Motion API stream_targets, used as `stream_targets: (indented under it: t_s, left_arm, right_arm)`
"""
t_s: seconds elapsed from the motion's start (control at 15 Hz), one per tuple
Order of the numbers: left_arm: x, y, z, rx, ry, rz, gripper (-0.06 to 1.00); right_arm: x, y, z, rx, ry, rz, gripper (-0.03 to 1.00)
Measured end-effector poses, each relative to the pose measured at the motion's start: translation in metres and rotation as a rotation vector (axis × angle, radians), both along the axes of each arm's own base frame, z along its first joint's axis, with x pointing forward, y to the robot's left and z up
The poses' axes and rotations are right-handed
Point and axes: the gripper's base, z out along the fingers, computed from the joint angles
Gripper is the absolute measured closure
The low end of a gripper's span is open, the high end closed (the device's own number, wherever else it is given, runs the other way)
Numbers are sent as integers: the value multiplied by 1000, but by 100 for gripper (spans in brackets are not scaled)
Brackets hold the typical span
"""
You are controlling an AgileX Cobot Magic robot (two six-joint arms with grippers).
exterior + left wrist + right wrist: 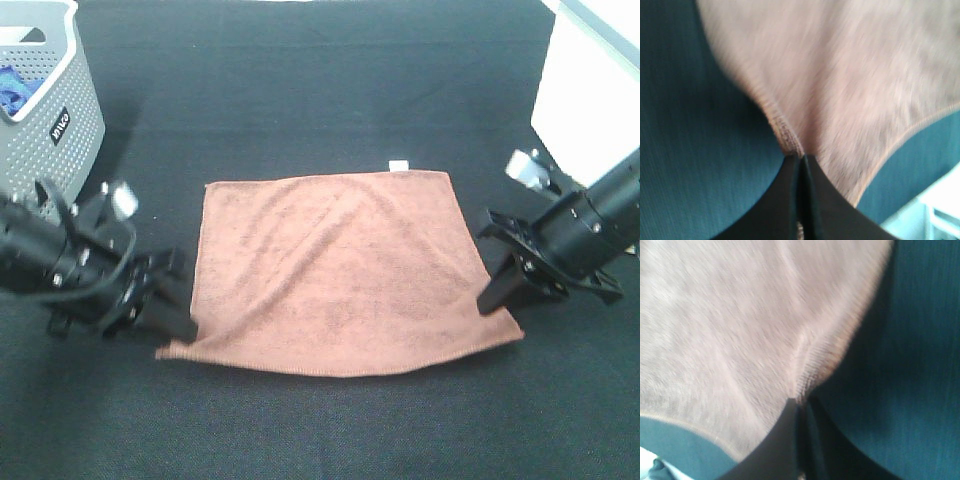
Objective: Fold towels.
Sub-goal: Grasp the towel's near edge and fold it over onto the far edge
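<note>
The reddish-brown towel (335, 270) lies spread on the black table, its small white tag (398, 165) at the far edge. My left gripper (180, 325) is shut on the towel's near left corner; the left wrist view shows its tips (801, 159) pinching the hem of the towel (850, 85). My right gripper (493, 300) is shut on the towel's near right edge; the right wrist view shows its tips (801, 401) clamped on a puckered fold of the towel (740, 325).
A grey perforated basket (60, 110) stands at the far left with something blue inside. A white box (590, 90) stands at the far right. Black cloth (320, 90) covers the table around the towel.
</note>
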Motion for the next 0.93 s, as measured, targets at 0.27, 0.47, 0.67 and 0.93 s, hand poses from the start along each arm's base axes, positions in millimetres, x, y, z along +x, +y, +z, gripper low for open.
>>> stream_targets:
  t_s: [0.27, 0.47, 0.67, 0.93]
  left_arm:
    - [38, 1, 23, 51, -191, 78, 94]
    - [64, 4, 39, 102, -320, 158, 94]
    - [85, 0, 47, 101, -383, 157, 94]
    - [127, -2, 52, 155, -510, 198, 94]
  right_arm:
    - [47, 2, 39, 14, -204, -9, 97]
    - [87, 2, 57, 25, -299, -32, 97]
    - [110, 2, 53, 23, -308, -52, 97]
    - [149, 1, 42, 10, -335, -86, 97]
